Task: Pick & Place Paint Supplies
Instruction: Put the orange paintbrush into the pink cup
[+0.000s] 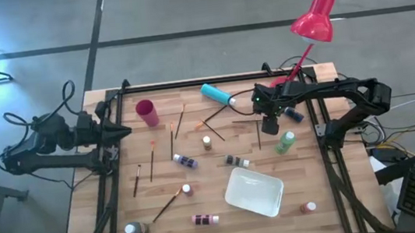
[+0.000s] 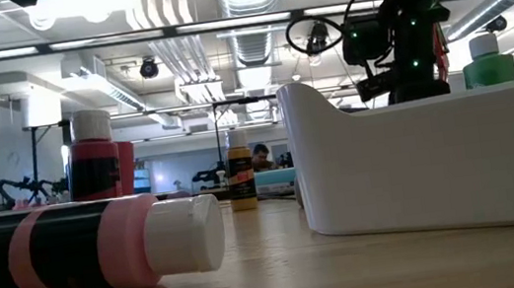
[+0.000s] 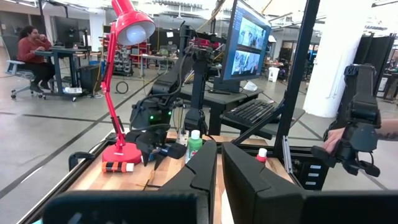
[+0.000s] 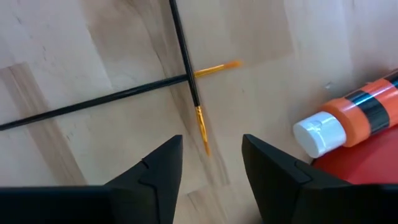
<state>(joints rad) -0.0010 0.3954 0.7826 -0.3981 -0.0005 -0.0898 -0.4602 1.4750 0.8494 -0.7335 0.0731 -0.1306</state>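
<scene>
Two thin dark-handled paintbrushes with orange tips lie crossed on the pale wood-grain worktop, just ahead of the right gripper, fingers apart; an orange-banded, white-capped bottle lies beside them; left gripper waits, fingers together

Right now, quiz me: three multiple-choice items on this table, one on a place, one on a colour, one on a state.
1. The right gripper hovers over: A the white tray; B two crossed brushes; C the green bottle.
2. The cup is: A blue; B pink; C yellow.
3. The right jaws are: A shut on a brush; B shut on a bottle; C open, empty.
B: brushes cross just past its jaws. B: plainly pink, near the left gripper. C: a clear gap shows between them.
</scene>
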